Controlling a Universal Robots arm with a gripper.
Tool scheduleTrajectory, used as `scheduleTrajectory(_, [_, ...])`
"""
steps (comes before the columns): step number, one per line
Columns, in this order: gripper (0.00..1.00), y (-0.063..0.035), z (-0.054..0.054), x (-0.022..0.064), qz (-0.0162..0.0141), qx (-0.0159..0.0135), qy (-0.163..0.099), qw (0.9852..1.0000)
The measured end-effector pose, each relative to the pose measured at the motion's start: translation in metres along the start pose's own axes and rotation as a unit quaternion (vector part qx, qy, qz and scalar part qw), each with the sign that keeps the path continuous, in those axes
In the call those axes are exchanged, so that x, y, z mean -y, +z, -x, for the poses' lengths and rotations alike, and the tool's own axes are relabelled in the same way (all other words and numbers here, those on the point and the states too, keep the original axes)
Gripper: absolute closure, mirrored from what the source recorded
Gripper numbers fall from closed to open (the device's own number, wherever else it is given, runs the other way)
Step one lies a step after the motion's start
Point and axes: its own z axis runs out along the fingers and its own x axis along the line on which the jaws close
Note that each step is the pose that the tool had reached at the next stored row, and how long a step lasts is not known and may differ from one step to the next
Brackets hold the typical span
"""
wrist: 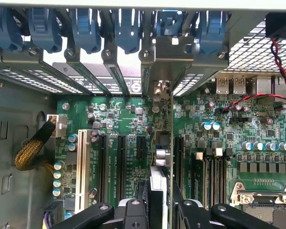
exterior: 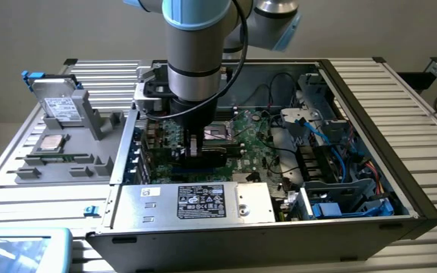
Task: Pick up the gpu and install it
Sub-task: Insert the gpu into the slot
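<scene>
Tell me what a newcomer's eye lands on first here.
The robot arm plunging into the open computer case, its tool shut on the gpu held edge-on above the green motherboard. On the exterior view's left, a grey parts tray holds a hard drive.

The arm (exterior: 192,51) is a grey metal tube with light-blue joint caps — a black band rings its lower section. A black cable (exterior: 238,40) runs down alongside it. The wrist ends in a black housing (exterior: 196,116). The gripper (wrist: 160,210) has black linkage fingers (wrist: 102,212) — each with visible pivot screws.
</scene>
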Motion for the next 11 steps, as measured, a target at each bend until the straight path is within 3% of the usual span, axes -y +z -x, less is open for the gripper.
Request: scheduleTrajectory(11, [0.71,0.0011,0.0014,-0.001,0.0,-0.0001,0.0,1.0])
